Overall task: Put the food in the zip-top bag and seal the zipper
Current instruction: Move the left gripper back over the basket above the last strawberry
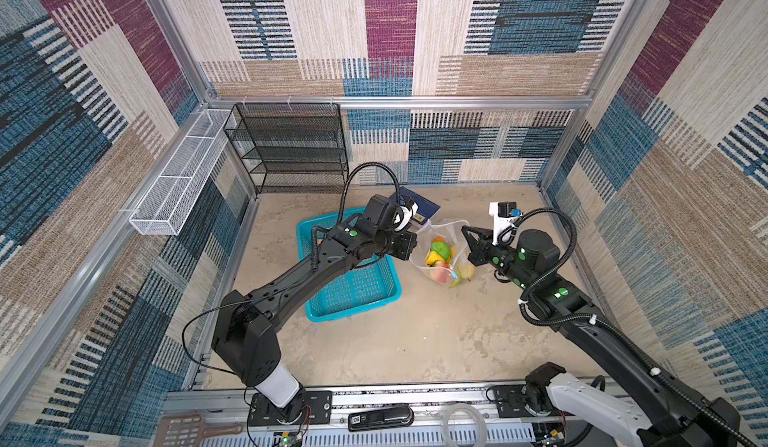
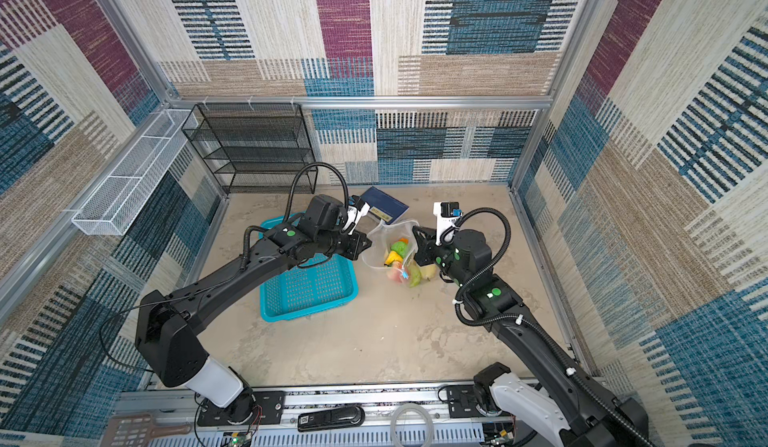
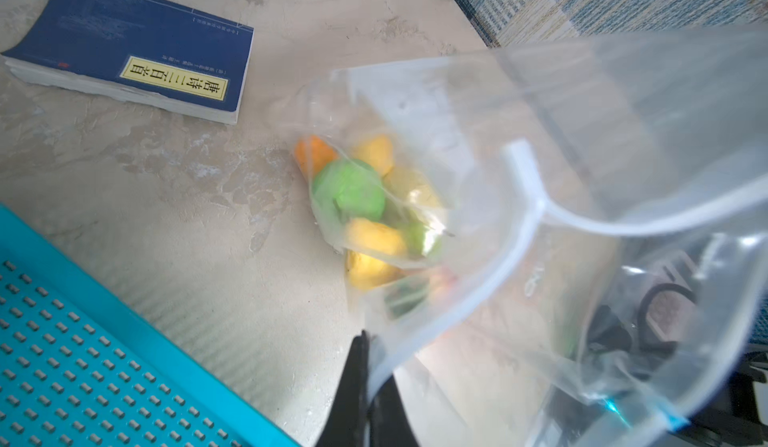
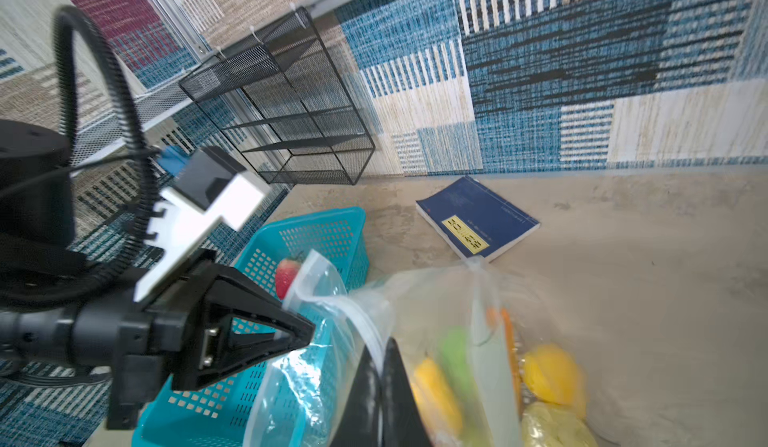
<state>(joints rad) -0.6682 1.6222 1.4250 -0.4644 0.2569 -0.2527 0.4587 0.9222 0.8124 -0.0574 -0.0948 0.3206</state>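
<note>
The clear zip-top bag [image 1: 441, 228] [image 2: 390, 233] hangs between my two grippers, mouth up, its bottom resting on the table. Inside lies the food [image 1: 440, 254] [image 3: 349, 191]: green balls, yellow pieces, an orange piece and a reddish fruit. In the left wrist view my left gripper [image 3: 368, 343] [image 1: 414, 242] is shut on the whitish zipper [image 3: 527, 216] at one end of the mouth. At the opposite edge, my right gripper [image 4: 380, 351] [image 1: 464, 229] pinches the same strip. The mouth gapes open between them.
A teal perforated basket [image 1: 353, 289] stands left of the bag, under my left arm, with a red strawberry [image 4: 286, 276] in it. A blue book [image 1: 420, 206] lies behind the bag. A black wire shelf [image 1: 286, 149] and a white mesh tray [image 1: 178, 183] line the back left.
</note>
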